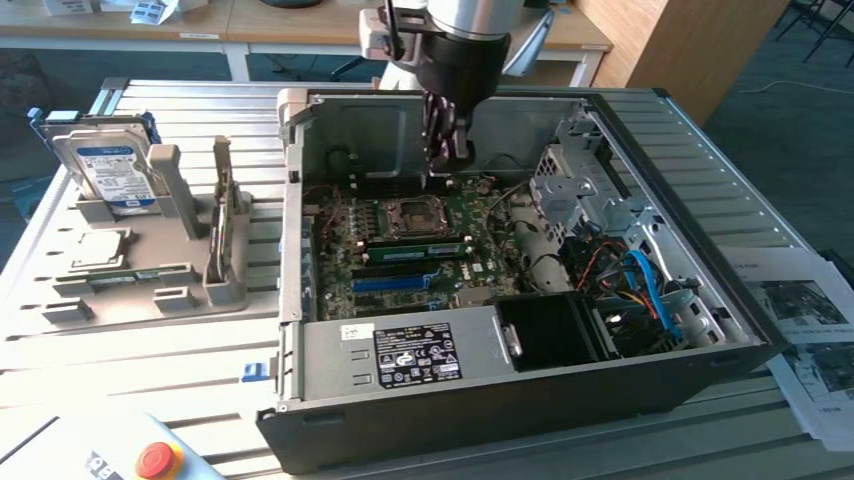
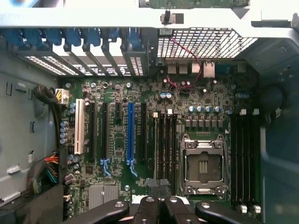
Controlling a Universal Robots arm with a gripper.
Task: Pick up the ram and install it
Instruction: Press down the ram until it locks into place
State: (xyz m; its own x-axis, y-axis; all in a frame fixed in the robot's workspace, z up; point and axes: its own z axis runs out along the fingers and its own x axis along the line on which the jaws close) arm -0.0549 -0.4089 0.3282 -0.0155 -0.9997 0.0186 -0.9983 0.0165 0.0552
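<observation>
**Memory stick goes into open computer**

Clenched jaws of the gripper (image 1: 451, 160) hang empty inside the open computer case (image 1: 534, 395), low over the motherboard (image 2: 117, 93). The ram (image 1: 418, 250), a narrow green stick, stands on edge in a slot just beside the processor socket (image 1: 411, 215). The work appears to be at the install step, with the stick placed but perhaps not locked. Seating it would call for even, straight-down pressure along its top edge, clear of the socket.
</observation>
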